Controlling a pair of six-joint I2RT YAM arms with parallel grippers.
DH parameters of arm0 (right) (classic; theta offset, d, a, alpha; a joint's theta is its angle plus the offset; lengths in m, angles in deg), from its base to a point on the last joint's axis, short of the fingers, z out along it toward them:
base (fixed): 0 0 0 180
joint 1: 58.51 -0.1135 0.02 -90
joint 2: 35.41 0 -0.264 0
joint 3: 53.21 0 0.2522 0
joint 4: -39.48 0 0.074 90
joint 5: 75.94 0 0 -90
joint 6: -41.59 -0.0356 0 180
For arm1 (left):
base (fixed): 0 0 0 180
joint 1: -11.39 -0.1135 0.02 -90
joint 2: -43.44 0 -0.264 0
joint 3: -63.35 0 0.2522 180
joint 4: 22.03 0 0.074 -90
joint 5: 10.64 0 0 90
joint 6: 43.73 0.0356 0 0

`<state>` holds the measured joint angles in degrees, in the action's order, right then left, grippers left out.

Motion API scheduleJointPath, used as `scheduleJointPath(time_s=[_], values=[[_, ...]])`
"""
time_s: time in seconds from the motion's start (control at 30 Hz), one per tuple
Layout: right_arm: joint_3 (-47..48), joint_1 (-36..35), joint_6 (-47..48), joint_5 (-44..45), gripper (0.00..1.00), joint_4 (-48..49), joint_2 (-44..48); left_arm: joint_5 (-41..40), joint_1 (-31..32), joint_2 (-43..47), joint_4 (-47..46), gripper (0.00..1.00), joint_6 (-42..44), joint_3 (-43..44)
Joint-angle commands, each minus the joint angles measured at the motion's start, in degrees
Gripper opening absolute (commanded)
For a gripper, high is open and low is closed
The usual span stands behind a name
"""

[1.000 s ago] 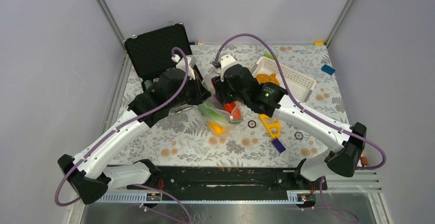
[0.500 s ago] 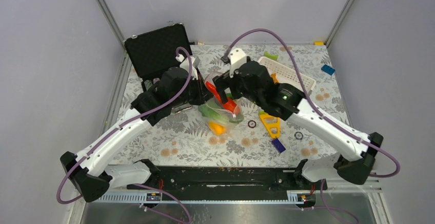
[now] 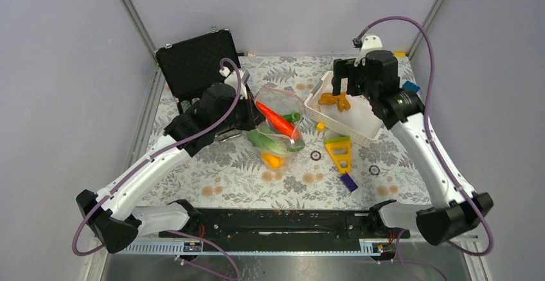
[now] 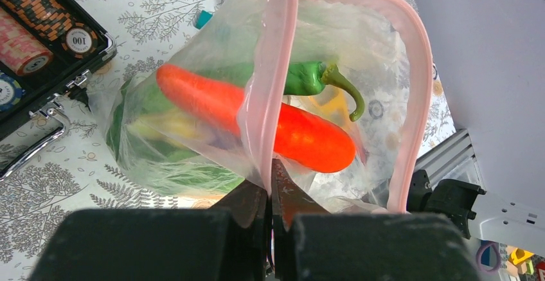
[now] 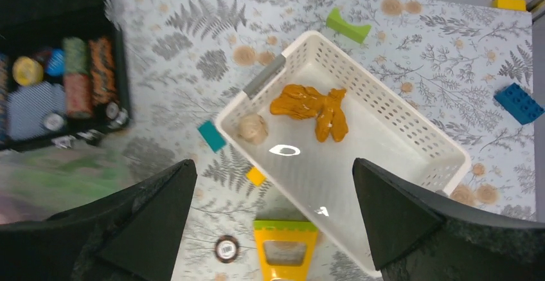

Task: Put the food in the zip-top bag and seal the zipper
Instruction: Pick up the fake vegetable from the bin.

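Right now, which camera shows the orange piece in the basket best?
The right wrist view: the orange piece lies unobstructed in the basket. The top view shows it small. The left wrist view shows mainly the bag instead.

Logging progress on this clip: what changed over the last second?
The right gripper let go of the red chili in the zip-top bag and swung far right, now open over the orange lumpy piece in the white basket. Unchanged: left gripper pinching the zipper.

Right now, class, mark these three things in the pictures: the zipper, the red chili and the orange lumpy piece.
zipper (image 4: 277,36), left wrist view, on the near pink strip's upper stretch.
red chili (image 4: 302,136), left wrist view, on its thick part.
orange lumpy piece (image 5: 305,106), right wrist view, on its middle.
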<state>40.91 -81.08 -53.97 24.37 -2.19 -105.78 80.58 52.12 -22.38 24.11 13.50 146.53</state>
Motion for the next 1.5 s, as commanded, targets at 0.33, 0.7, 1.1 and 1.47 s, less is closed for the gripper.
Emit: scheduleJointPath(time_s=[0.33,0.7,1.1,1.47], values=[[10.6,15.9,33.4,-26.4,1.00,-4.7,-33.1,1.7,-1.6,0.7,-7.5,0.00,3.6,-3.4],[15.8,16.1,25.4,-14.5,0.98,-2.8,-48.2,1.0,-1.8,1.7,-6.1,0.00,4.4,-3.2],[17.9,15.7,21.6,-14.0,0.94,-4.0,-53.3,1.3,-1.8,2.1,-7.0,0.00,4.6,-3.7],[17.7,13.2,24.3,-7.8,0.81,-3.4,-56.3,-0.6,-1.9,0.8,-6.9,0.00,5.4,-2.7]])
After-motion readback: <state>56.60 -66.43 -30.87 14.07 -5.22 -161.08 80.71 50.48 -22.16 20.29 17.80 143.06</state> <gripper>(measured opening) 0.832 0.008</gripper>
